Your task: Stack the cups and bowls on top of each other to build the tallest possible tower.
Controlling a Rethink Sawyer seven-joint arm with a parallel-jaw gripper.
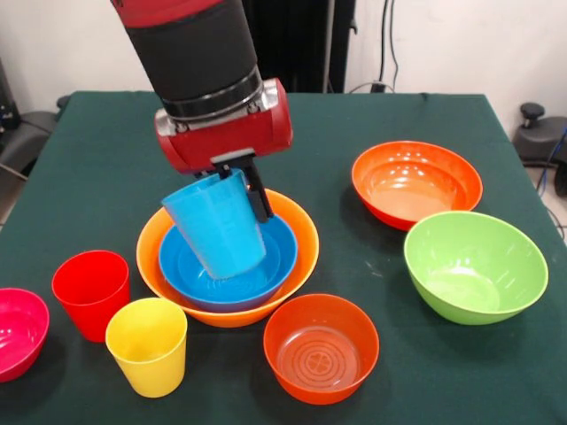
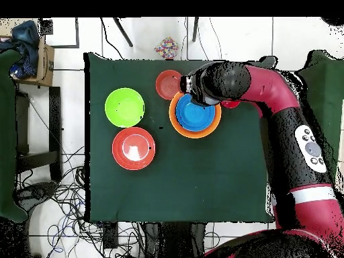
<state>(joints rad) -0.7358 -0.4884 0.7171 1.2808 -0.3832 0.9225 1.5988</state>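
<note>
My gripper (image 1: 241, 183) is shut on the rim of the light blue cup (image 1: 220, 226), with one black finger (image 1: 261, 197) outside the wall. The cup hangs tilted, its base at the blue bowl (image 1: 266, 266); I cannot tell whether it touches. That bowl sits nested in the largest pale orange bowl (image 1: 301, 232), the tower's bottom piece. The red cup (image 1: 90, 292) and yellow cup (image 1: 148, 345) stand upright at the front left. From overhead the arm's wrist (image 2: 218, 82) covers the cup at the blue bowl (image 2: 199, 117) and the orange bowl (image 2: 195, 134).
A magenta-pink bowl (image 1: 18, 332) sits at the left edge. A small red-orange bowl (image 1: 321, 347) (image 2: 168, 84) stands in front of the tower. A wider red-orange bowl (image 1: 416, 181) (image 2: 134, 148) and the lime green bowl (image 1: 474, 266) (image 2: 124, 107) are on the right.
</note>
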